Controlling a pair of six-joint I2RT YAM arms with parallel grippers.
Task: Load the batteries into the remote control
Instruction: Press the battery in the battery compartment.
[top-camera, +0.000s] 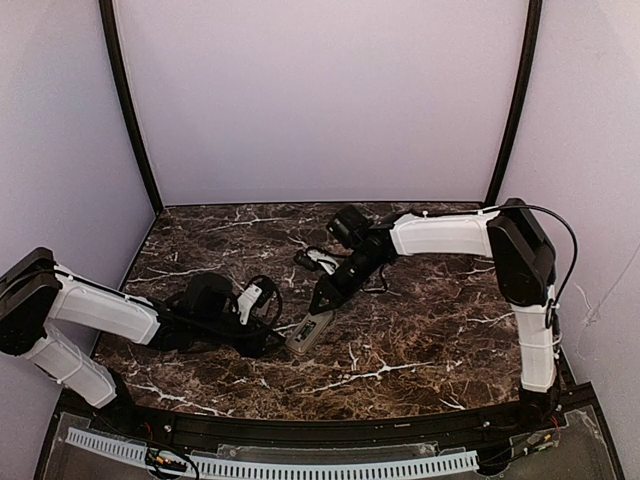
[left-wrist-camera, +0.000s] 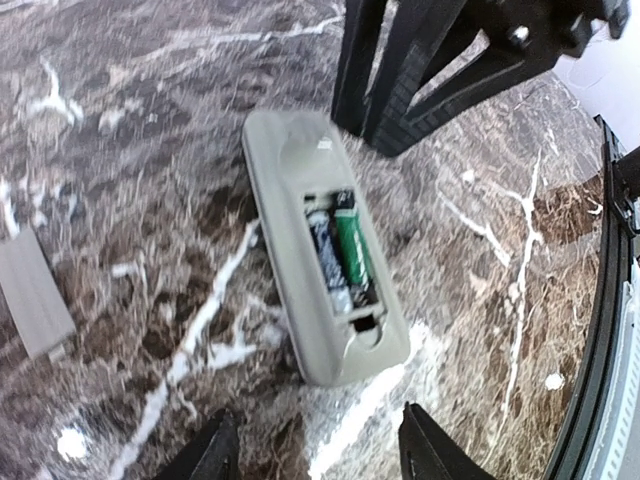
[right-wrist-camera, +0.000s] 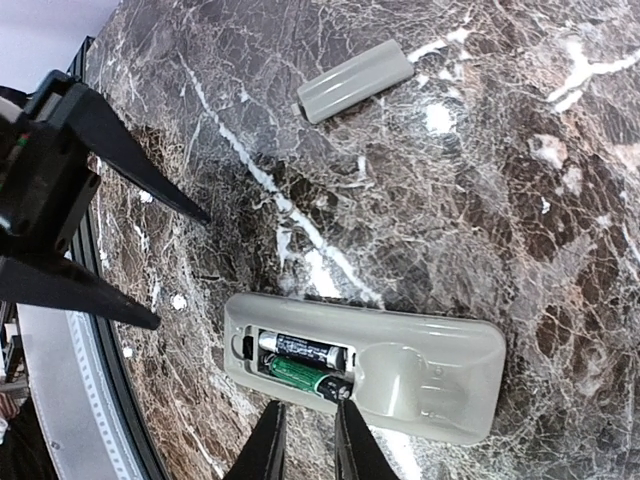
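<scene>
Grey remote (right-wrist-camera: 365, 368) lies back-up on veined marble worktop (right-wrist-camera: 480, 180), two slim batteries (left-wrist-camera: 340, 250) seated; right fingers (right-wrist-camera: 305, 440) nearly closed, hovering above the remote; left fingers (left-wrist-camera: 315, 445) spread, empty.

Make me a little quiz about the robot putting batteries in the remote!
1. True or false: both batteries lie inside the remote.
2. Where is the loose grey cover? A) snapped on the remote B) lying on the table apart from it C) held in a claw
3. Which claw has its tips hovering above the remote?

Key:
1. True.
2. B.
3. The right claw, nearly closed; the left claw hangs open nearby.
</scene>
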